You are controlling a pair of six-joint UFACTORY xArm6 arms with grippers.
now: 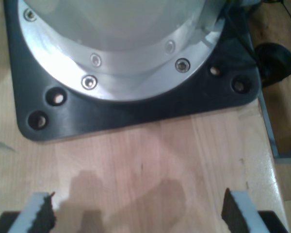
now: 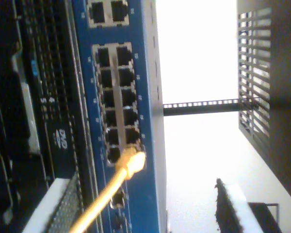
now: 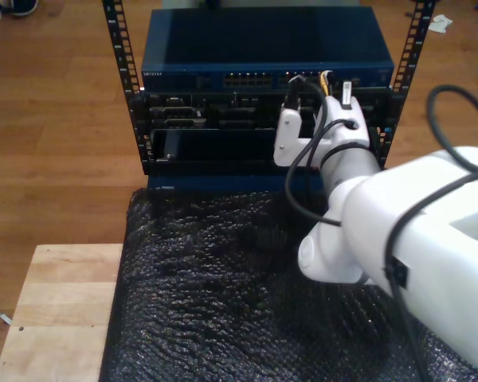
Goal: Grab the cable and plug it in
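Yellow-orange cable (image 2: 104,194) in my second claw (image 2: 140,208), clear plug at blue switch (image 2: 136,73) port

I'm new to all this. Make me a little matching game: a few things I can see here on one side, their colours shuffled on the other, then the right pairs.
Things:
1. cable
2. network switch
3. base plate
4. tabletop

Colours:
A. black
B. pale wood
C. yellow-orange
D. blue

Pairs: 1-C, 2-D, 3-A, 4-B.

The cable's plug end sits at a port on the switch, by my second gripper. My first gripper hangs open over the tabletop.
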